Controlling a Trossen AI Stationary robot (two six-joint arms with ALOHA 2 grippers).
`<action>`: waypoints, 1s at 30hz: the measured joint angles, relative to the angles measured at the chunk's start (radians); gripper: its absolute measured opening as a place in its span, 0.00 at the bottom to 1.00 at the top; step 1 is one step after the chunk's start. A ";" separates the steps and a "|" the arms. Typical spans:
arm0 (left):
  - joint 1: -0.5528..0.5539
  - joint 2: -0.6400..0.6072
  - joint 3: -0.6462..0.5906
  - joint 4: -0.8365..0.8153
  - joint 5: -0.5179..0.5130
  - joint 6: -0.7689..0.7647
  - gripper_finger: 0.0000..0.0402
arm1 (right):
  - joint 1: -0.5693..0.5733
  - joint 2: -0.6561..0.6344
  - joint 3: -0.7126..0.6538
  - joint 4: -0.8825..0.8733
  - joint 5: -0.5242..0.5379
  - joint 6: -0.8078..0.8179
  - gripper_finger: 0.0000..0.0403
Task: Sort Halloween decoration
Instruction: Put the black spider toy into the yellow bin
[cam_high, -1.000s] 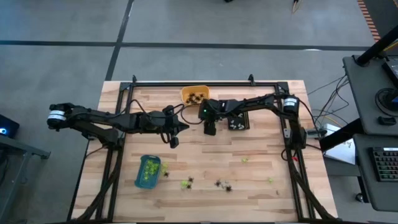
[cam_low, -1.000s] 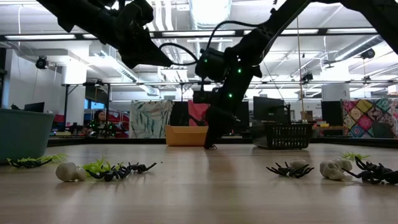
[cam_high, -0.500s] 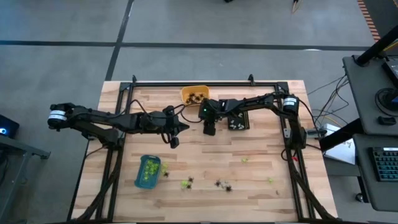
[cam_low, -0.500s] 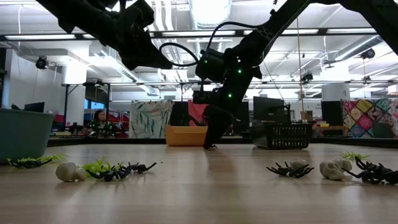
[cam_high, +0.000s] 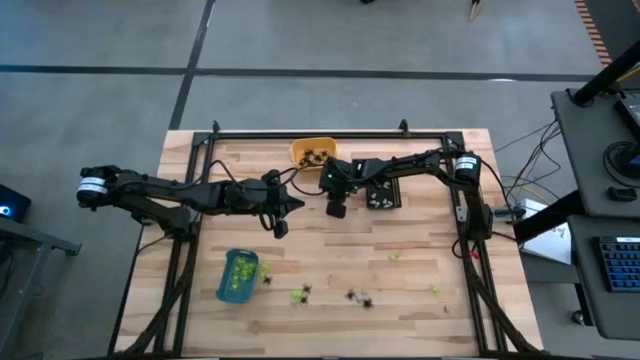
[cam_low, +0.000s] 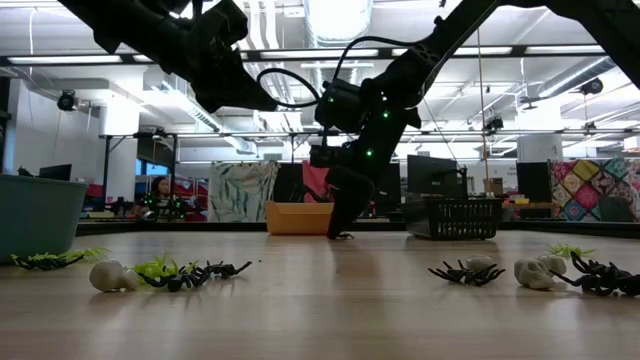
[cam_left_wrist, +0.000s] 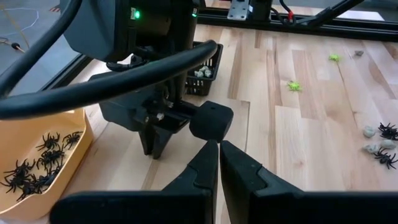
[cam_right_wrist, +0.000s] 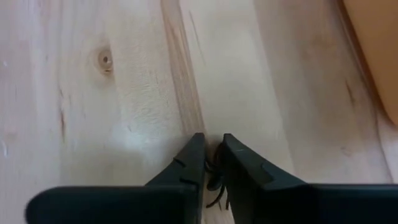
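My right gripper (cam_high: 338, 211) points steeply down at the boards in front of the orange tray (cam_high: 313, 152), its tips (cam_low: 340, 235) at the table top. It is shut on a small black spider (cam_right_wrist: 215, 165). My left gripper (cam_high: 280, 228) hangs shut and holding nothing above the table's middle left. More Halloween decoration lies near the front edge: lime-green bits (cam_high: 300, 293), black spiders (cam_high: 358, 296) and whitish bits (cam_low: 534, 272). The orange tray holds several black spiders (cam_left_wrist: 37, 171). My right gripper pinches the black spider's body (cam_right_wrist: 214, 155) between its two fingers (cam_right_wrist: 191, 158), near their free ends. The fingers slant down from the table's right and far side. The spider's legs (cam_right_wrist: 216, 185) stick out behind the tips, and it sits low at the boards.
A black mesh tray (cam_high: 381, 196) with whitish pieces stands right of my right gripper. A blue tray (cam_high: 237, 276) with green pieces stands at the front left. A black rail frame (cam_high: 330, 133) runs along the far edge and the sides.
My right gripper has stayed in place at the boards and has shut its fingers on the black spider. My left arm has kept still.
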 joint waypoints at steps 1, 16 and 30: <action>0.000 0.000 0.000 0.000 0.000 0.000 0.00 | 0.000 0.000 0.000 0.001 0.001 0.001 0.08; 0.000 0.001 0.000 0.001 0.000 0.000 0.00 | 0.002 -0.099 -0.002 0.040 0.006 0.028 0.02; 0.000 0.000 0.000 0.074 0.000 -0.021 0.00 | -0.087 -0.104 0.060 0.332 0.175 0.079 0.02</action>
